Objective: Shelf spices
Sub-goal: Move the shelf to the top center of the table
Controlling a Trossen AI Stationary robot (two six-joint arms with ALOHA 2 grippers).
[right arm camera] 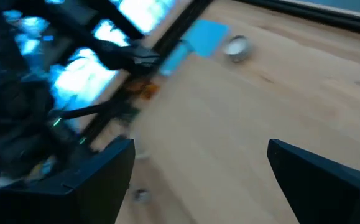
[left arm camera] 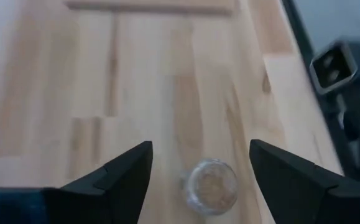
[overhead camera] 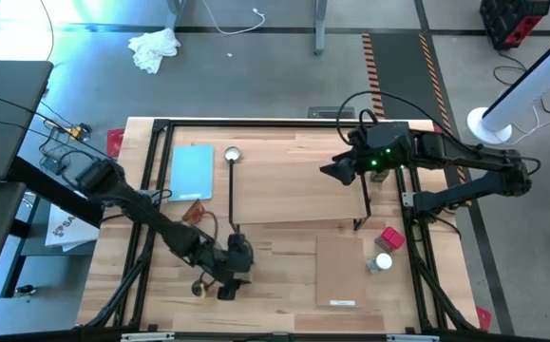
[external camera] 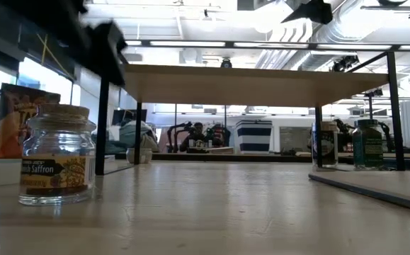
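Setting: workshop room with grey floor; pale wooden table (overhead camera: pixel 284 285) in a black frame.

Item 1, shelf: low rack with pale plank top and thin black wire end frames (overhead camera: pixel 298 180), standing across the far half of the table. Top bare in the high view; no jar seen on it.

Item 2, clear glass saffron jar with tan cork top (external camera: pixel 57 154): upright on the table near its front edge, left part. In the left wrist view it sits between the fingers, apparently untouched.

Item 3, red-topped jar (overhead camera: pixel 391 237) and white-topped jar (overhead camera: pixel 381 263): on the table at the right, just beside each other, off the shelf.

Item 4, two dark jars (external camera: pixel 325 145), one green-labelled (external camera: pixel 368 144): upright on the table, seen low, beyond the shelf's end frame.

Item 5, light-blue flat pad (overhead camera: pixel 192 172) and loose thin pale board (overhead camera: pixel 341 271): flat on the table.

Left gripper (overhead camera: pixel 229 275): over the saffron jar, jaws apart, holding nothing.

Right gripper (overhead camera: pixel 336 171): above the shelf's right part, jaws wide, empty.

Progress, as judged: no spice visibly shelved; every jar in view remains to be placed.
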